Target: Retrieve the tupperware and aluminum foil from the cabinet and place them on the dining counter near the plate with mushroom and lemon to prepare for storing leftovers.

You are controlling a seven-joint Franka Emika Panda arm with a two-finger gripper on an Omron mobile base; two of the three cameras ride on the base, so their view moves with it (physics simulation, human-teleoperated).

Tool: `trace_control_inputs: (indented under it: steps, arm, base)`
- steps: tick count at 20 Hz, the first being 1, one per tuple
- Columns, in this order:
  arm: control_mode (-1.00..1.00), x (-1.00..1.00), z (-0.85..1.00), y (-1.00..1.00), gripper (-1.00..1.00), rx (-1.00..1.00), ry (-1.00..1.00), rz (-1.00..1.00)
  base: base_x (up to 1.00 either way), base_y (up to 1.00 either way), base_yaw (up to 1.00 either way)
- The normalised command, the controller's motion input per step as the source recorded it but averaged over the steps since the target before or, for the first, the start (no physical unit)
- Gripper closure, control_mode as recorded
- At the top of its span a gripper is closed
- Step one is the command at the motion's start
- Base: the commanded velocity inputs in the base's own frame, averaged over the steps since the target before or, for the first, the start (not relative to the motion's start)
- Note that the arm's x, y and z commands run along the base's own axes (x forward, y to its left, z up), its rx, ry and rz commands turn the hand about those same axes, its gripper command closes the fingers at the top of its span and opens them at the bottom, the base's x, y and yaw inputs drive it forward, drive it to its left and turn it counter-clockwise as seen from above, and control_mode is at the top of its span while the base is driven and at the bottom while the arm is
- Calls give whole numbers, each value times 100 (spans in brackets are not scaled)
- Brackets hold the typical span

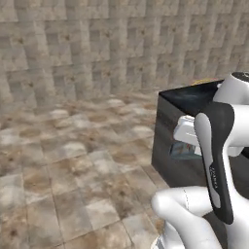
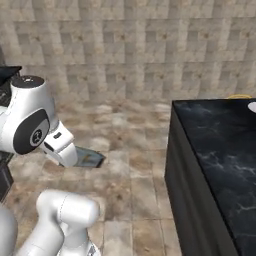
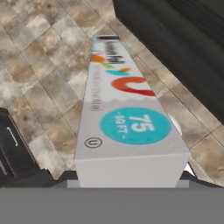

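Foil carton: one aluminum foil (image 3: 127,113) box, white with a teal "75 SQ FT" disc and red and blue marks, its near end at the hand camera, dark far end pointing away over the tiled floor (image 1: 73,160).
Gripper: one gripper (image 2: 75,159); jaws set moderately wide, apparently closed on the carton's sides, though the fingertips are hidden beneath it.
Counter: one dining counter (image 2: 220,145), black marble, beside the arm; a white sliver at its far edge may be the plate (image 2: 252,106).

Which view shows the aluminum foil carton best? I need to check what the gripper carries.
The hand view: the aluminum foil stretches lengthwise, its printed marks legible. The right base view catches just its tip past the gripper; the left base view gives a sliver.
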Motion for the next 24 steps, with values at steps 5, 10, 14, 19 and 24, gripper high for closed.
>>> trace_control_inputs:
  steps: [5, 10, 14, 19, 24]
  arm:
    - [100, 0, 0, 0, 100, 0, 0, 0]
    - [100, 0, 0, 0, 100, 0, 0, 0]
    - [100, 0, 0, 0, 100, 0, 0, 0]
    - [100, 0, 0, 0, 100, 0, 0, 0]
    - [100, 0, 0, 0, 100, 0, 0, 0]
  base:
    - [100, 58, -49]
    - [100, 70, -49]
    - [100, 81, -49]
    - [100, 97, -48]
    - [95, 100, -43]
